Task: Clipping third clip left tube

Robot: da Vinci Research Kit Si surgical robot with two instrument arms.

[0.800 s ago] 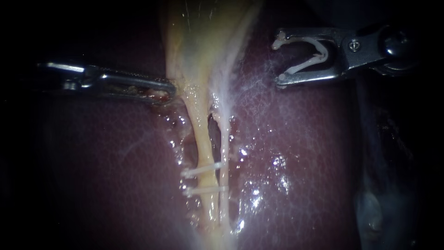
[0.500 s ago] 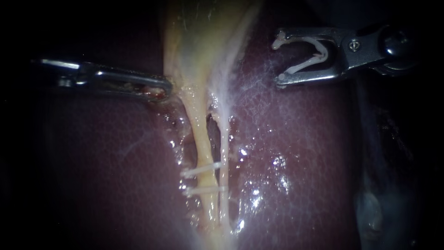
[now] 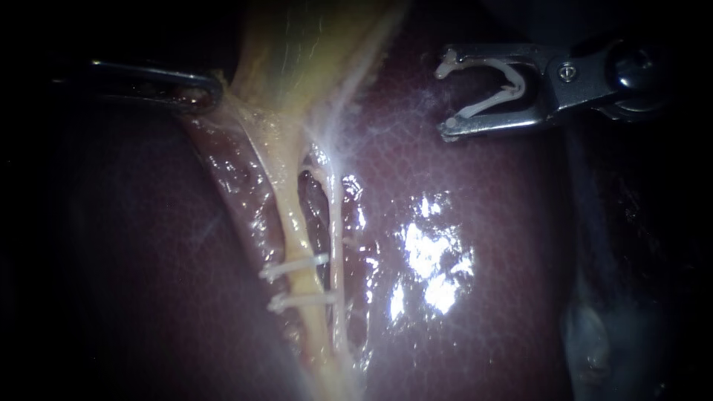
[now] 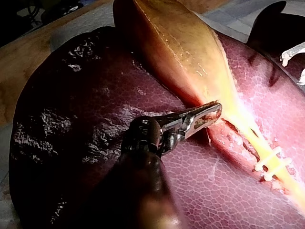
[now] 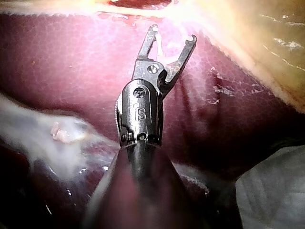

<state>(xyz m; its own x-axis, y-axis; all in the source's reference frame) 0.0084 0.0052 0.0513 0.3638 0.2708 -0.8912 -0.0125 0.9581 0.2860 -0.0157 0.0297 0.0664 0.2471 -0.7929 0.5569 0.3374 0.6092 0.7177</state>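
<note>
In the endoscope view the yellowish left tube point(image 3: 295, 223) runs down from the gallbladder point(image 3: 304, 52) and carries two white clips point(image 3: 293, 267) point(image 3: 297, 301). A thinner, paler right tube point(image 3: 332, 223) lies beside it. My left instrument point(image 3: 200, 93) has its jaws shut on the gallbladder's lower edge and holds it taut; the left wrist view shows the same grip point(image 4: 212, 112). My right instrument point(image 3: 444, 100) hangs over the liver point(image 3: 475, 186), right of the tubes and apart from them. Its jaws stand wide and hold an open white clip point(image 3: 494, 89), also seen in the right wrist view point(image 5: 159, 47).
Dark red liver point(image 3: 148, 260) surrounds the tubes on both sides, with wet glare point(image 3: 431, 252) to their right. A raw strip of dissected tissue point(image 3: 230, 171) lies left of the left tube. White fatty tissue point(image 5: 57, 131) lies beside the right instrument's shaft.
My left instrument has pulled the gallbladder edge up and to the left, stretching the tubes and slanting them leftward, with a wider gap between them. The right instrument has stayed put.
</note>
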